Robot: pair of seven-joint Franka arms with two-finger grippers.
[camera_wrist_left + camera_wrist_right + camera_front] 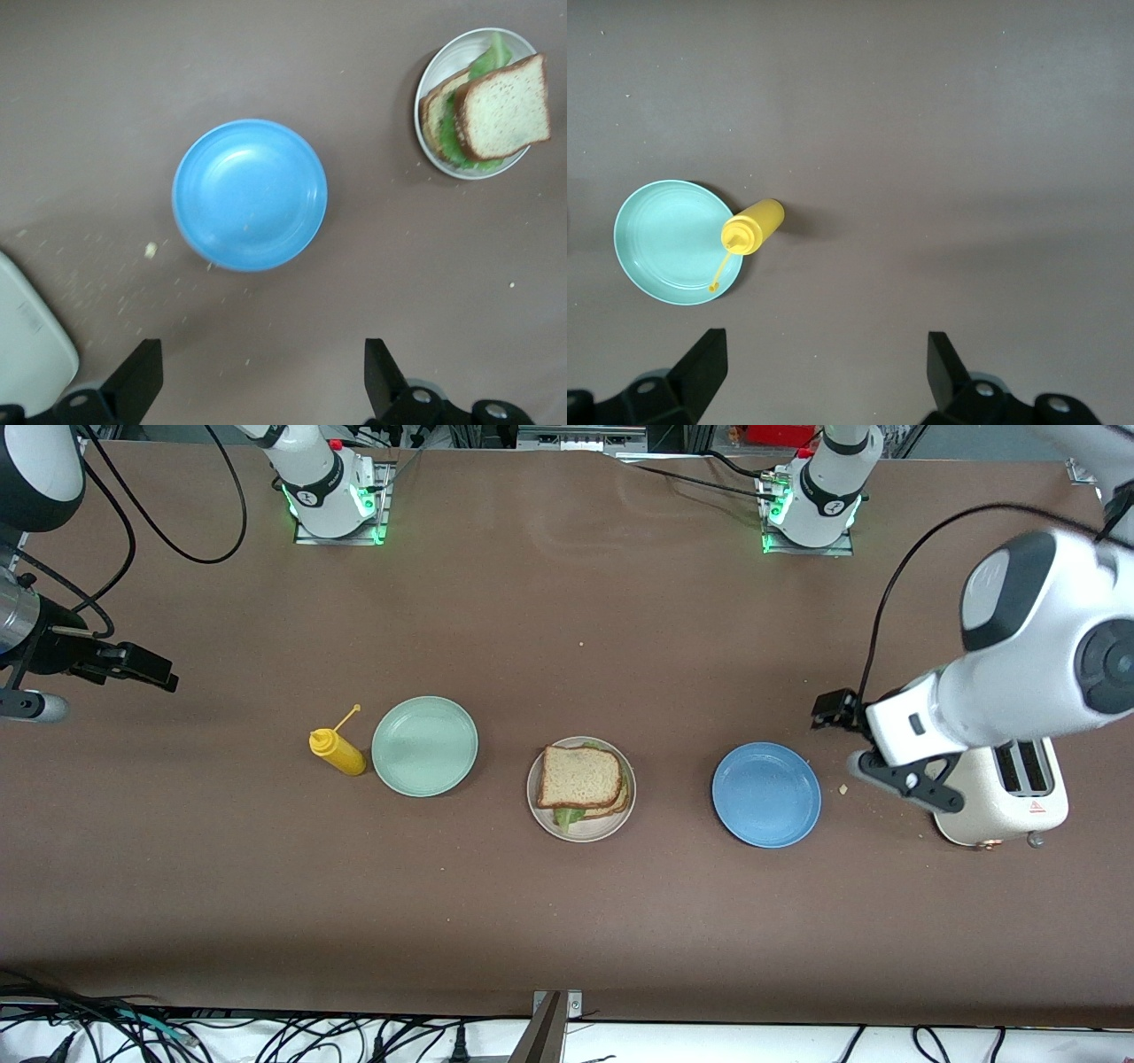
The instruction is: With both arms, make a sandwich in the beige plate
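At the centre of the front view, slightly below the middle, the beige plate (pixel 543 815) rests on the brown table (pixel 567 921). On it sits the sandwich (pixel 581 781): two tan, brown-crusted bread slices with green lettuce showing at the lower edge. The top slice lies skewed, overhanging the lower one.

Beside this plate, toward the frame's right side, is an empty blue plate (pixel 766 794); on its other side sit a mint-green plate (pixel 424 746) and a yellow squeeze bottle (pixel 337 751), standing upright. A white toaster (pixel 1005 797) sits at the right edge.

The left gripper (pixel 837 740) hangs over the table between the blue plate and the toaster, jaws spread wide, holding nothing. The right gripper (pixel 164 676) hovers at the frame's left edge, also wide open and empty. Only the right arm appears to be waiting.

The sandwich looks light, soft and easily crushed; its layers would likely slide apart. Any adjustment seems best made by pinching a crust edge gently, or by moving the stiffer plate by its rim.
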